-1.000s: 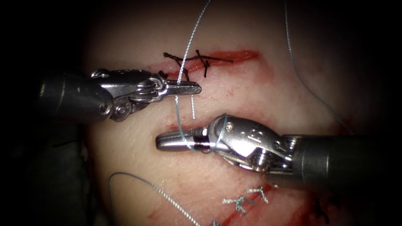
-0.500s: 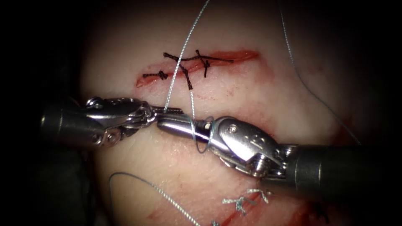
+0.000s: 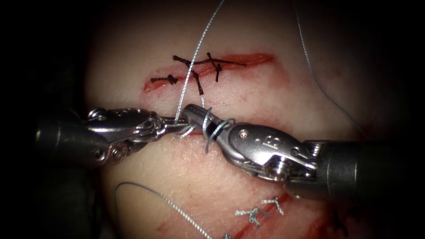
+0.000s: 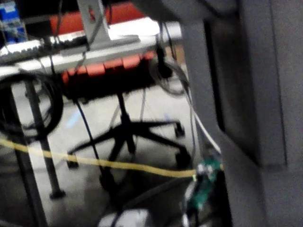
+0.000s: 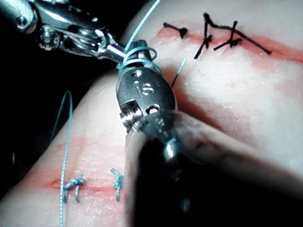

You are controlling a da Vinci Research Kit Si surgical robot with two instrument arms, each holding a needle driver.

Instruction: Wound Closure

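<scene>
Your right gripper (image 3: 195,114) comes in from the right with its jaws together and the thread (image 3: 195,53) coiled around them in loops just behind the tip; whether those jaws pinch anything between them you cannot tell from here. Your left gripper (image 3: 177,126) meets it tip to tip from the other side, its narrow jaws closed on the thread where the strand drops down to them (the right wrist view shows the same strand running up from that contact point (image 5: 124,56)). From there the thread climbs away over the upper cut (image 3: 208,66), which lies just beyond both tips and carries dark stitches (image 3: 195,75) with cut ends sticking out. The tissue (image 3: 265,102) beneath the two tools is pale with smears of red fluid (image 3: 283,79), and a thin reddish line runs under the jaws. Behind your right gripper's wrist lie pale knotted stitches (image 3: 259,212) on a lower cut, and a second stretch of thread (image 3: 150,194) curves across the tissue below your left gripper. The needle cannot be made out.
</scene>
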